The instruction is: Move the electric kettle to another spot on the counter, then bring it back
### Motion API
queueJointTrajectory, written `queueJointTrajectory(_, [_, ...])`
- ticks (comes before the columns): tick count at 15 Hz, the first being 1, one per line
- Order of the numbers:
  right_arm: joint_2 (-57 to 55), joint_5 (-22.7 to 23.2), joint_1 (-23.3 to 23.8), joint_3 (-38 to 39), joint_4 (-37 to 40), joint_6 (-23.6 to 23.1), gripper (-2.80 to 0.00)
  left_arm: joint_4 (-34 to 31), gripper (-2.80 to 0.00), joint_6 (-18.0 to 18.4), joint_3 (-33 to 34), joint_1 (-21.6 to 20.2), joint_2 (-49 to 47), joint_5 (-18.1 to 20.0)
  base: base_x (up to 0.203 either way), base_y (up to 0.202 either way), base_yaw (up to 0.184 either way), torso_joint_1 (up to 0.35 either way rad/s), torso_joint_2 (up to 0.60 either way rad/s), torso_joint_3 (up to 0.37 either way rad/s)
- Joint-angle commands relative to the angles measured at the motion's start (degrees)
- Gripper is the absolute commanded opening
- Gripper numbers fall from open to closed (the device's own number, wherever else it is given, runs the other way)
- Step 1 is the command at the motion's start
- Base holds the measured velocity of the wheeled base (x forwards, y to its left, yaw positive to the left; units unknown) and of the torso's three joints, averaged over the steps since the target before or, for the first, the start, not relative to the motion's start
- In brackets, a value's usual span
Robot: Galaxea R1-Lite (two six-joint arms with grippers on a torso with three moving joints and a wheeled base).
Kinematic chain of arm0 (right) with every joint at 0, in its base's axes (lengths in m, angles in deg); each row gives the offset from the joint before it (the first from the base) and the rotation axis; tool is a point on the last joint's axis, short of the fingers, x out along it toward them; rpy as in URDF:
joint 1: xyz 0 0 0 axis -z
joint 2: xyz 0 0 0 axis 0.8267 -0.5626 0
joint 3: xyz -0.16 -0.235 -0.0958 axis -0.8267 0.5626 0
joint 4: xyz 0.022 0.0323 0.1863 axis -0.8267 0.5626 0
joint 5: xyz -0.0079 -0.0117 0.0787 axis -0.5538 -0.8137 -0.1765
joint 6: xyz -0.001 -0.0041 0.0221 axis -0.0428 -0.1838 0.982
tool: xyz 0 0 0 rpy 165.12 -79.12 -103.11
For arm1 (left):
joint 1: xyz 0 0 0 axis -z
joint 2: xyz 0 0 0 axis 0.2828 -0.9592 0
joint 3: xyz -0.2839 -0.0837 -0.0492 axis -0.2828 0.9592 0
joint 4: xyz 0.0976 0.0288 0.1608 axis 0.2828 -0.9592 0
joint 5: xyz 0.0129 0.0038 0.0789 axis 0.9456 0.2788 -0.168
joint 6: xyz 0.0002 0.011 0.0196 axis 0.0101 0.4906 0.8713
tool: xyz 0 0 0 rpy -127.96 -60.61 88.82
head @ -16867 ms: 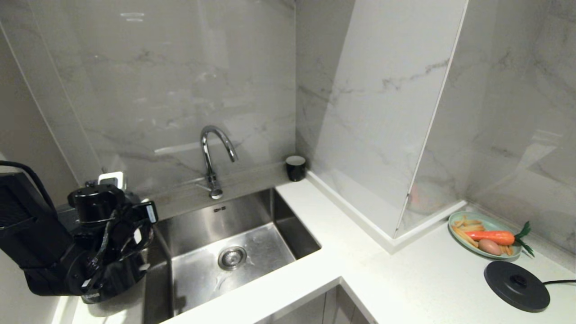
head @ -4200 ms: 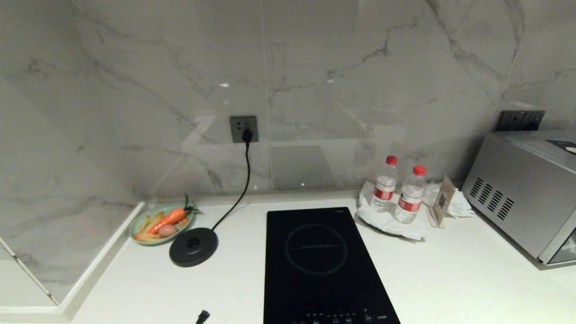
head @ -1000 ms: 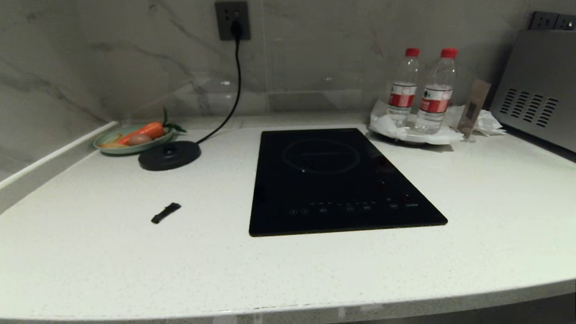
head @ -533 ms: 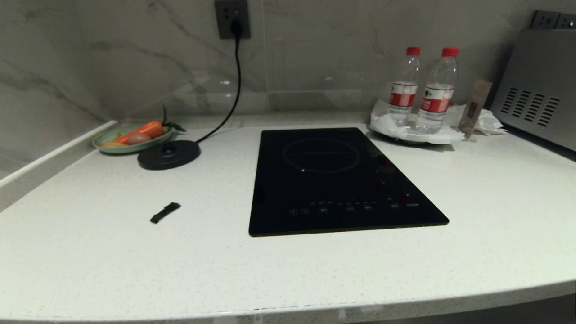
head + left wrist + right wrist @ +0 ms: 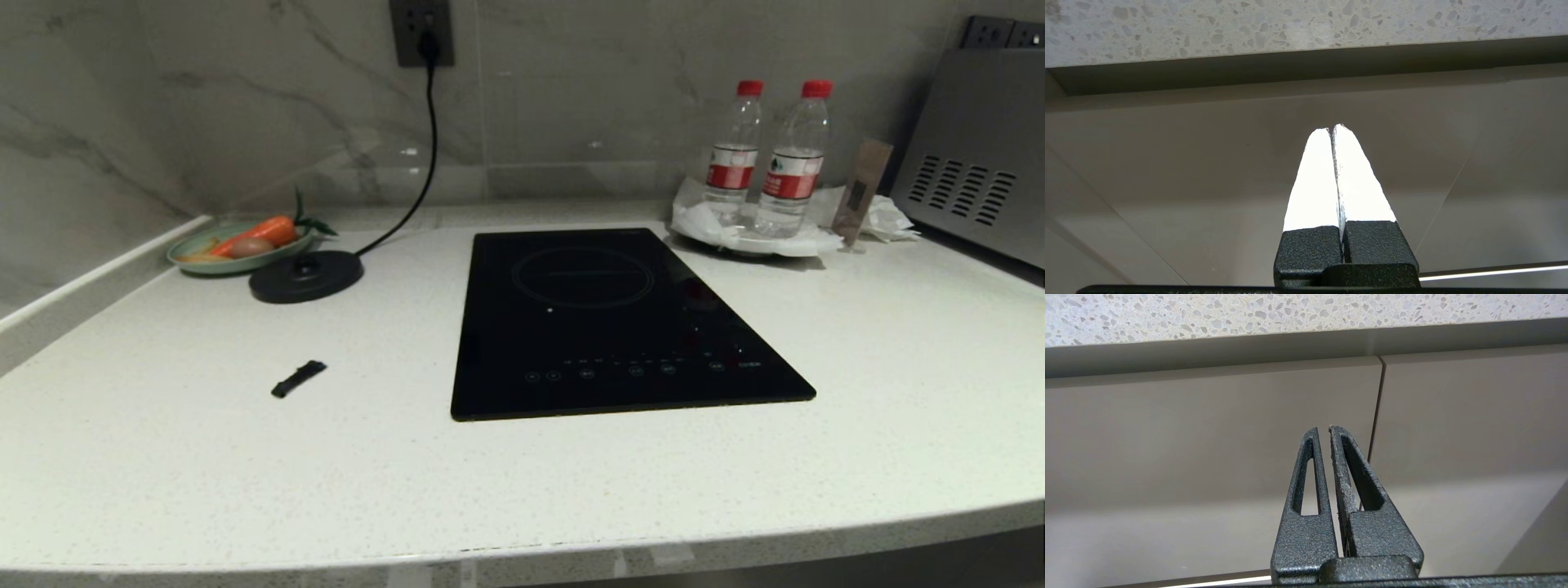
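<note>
Head view: counter fills the frame; black glass hob sits at centre; kettle base disc at about 10 o'clock from the hob, its cord running up to the wall socket at 11 o'clock; green plate with a carrot and an egg-like item touches or nearly touches the disc on its far-left side; small black strip lies on the counter at 9 o'clock from the hob's near edge, apart from everything; two water bottles with red caps stand side by side on a white plate with paper at 1 o'clock; brown sachet stands just right of them; silver appliance at 2 o'clock, cut off by the frame edge.

Electric kettle: not visible in any view; nothing stands on the base disc.

Neither arm shows in the head view. Left gripper: fingers pressed together, holding nothing; sits below the counter's thick edge, pointing at a cabinet front. Right gripper: fingers together with a hairline slit at the tips, nothing between; likewise under the counter edge, facing a cabinet door seam.
</note>
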Motion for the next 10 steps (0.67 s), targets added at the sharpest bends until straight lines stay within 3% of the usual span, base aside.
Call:
queueJointTrajectory(1, [0.0, 0.0, 0.0, 0.0, 0.0, 0.0, -2.8, 0.0, -2.8, 0.0, 0.0, 0.0, -0.1, 0.0, 0.0, 0.0, 0.0, 0.0, 0.0, 0.0])
queueJointTrajectory(10, [0.0, 0.0, 0.0, 0.0, 0.0, 0.2, -2.8, 0.0, -2.8, -0.4, 0.0, 0.0, -0.1, 0.0, 0.0, 0.0, 0.0, 0.0, 0.0, 0.0])
